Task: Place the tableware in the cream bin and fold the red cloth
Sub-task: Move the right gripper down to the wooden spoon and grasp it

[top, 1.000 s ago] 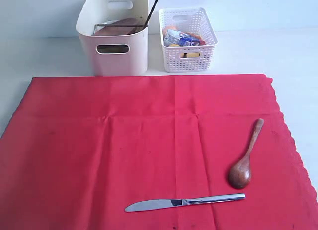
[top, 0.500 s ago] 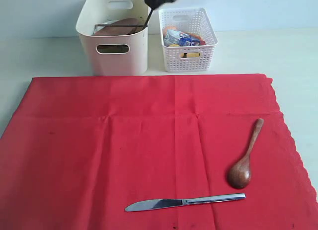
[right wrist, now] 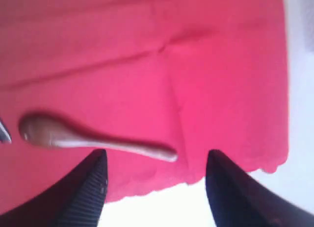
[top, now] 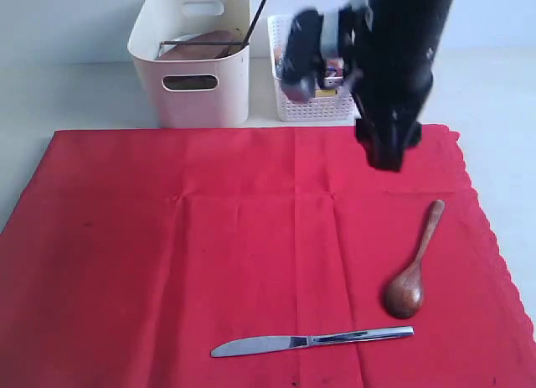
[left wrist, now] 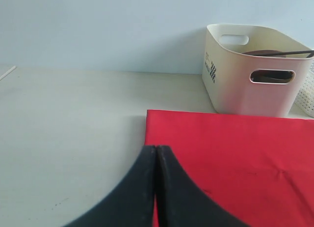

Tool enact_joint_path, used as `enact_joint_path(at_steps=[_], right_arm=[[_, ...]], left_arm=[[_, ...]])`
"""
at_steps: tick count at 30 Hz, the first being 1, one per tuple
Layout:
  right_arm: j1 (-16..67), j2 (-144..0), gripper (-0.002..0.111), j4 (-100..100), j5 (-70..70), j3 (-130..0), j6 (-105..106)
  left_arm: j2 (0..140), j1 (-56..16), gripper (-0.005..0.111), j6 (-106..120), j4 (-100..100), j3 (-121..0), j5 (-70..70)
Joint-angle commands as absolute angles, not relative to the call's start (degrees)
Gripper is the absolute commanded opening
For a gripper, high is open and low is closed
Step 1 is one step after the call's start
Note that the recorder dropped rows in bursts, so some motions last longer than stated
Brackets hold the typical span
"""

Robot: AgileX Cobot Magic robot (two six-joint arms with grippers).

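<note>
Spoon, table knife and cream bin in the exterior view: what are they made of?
Spoon: looks like dark wood with a smooth, maybe varnished finish; brown, with a soft sheen on the bowl.
Table knife: metal, probably stainless steel; silver, polished, bright glints.
Cream bin: likely moulded plastic, smooth satin surface; rounded corners, cut-out handles.

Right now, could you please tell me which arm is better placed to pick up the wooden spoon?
The right arm: it hangs over the red cloth near the wooden spoon, jaws open with the spoon in its wrist view. The left arm sits with jaws shut at the cloth's opposite edge.
</note>
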State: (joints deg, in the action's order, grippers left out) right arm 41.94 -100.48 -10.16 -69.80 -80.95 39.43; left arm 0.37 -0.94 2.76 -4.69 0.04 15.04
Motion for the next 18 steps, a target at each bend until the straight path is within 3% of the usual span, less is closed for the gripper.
enact_joint_path(at_steps=[1,7,18], right_arm=[[42.0,-101.2,0.056,-21.1,-70.0,-68.0,44.0],[42.0,-102.7,0.056,-24.1,-64.0,-56.0,47.4],[42.0,-104.9,0.056,-18.3,-51.5,-55.1,63.1]], left_arm=[[0.0,-0.7,0.002,2.7,-5.2,0.0,14.7],[0.0,-0.7,0.002,2.7,-5.2,0.0,14.7],[0.0,-0.7,0.002,2.7,-5.2,0.0,14.7]])
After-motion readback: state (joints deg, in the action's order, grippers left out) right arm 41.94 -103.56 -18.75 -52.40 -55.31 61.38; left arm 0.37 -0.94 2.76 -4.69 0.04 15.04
